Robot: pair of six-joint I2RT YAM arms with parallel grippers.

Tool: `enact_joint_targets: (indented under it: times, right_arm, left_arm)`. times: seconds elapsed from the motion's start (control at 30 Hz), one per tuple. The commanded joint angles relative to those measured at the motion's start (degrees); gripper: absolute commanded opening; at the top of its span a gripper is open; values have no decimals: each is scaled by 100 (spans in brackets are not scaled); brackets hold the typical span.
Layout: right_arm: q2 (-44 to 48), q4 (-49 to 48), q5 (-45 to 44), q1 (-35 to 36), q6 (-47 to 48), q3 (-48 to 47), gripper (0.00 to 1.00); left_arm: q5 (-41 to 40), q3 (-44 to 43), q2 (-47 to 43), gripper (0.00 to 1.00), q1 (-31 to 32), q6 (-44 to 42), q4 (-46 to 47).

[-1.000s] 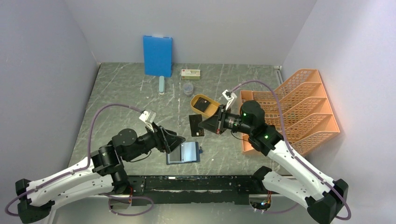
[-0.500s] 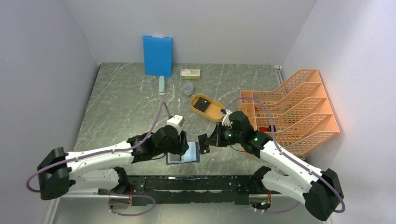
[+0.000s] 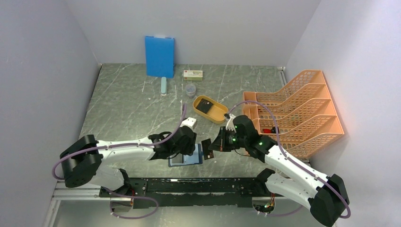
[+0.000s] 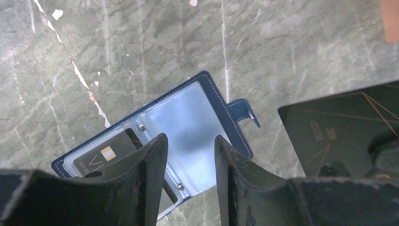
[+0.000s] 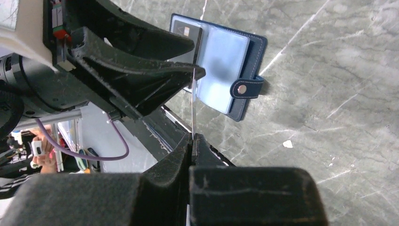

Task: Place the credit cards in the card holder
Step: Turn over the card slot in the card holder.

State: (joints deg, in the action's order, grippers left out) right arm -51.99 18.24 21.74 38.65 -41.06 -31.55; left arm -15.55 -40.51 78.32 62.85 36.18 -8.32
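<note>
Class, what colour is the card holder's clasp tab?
Dark navy; the clasp tab on the card holder shows best in the left wrist view.

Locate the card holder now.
Top view: the card holder lies open at the table's front centre, beneath the left gripper, the right gripper's held card just to its right.

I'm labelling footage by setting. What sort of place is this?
Probably a robot test cell: plain walls box in a marbled table, two arms sit bolted at its near edge, with props like an orange file rack.
</note>
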Motion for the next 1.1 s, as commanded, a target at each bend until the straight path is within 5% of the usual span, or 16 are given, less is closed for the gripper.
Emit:
enact_joint_targets:
  times: [0.0,0.47,0.97,1.07]
  right_arm:
    - [81,-93,205,19,-20,159,0]
    - [-18,-666,539,183,-358,420,0]
    - [-308,-888,103,505,-697,624,0]
    - [-474,-970,90,522,-753,688,0]
  left_arm:
    - [-250,-228,369,45,45,-57,148]
    - [-366,-42,863,41,47,53,188]
    - [-613,257,1013,6,51,224,137]
    - [-610,296,977,5,46,232,163]
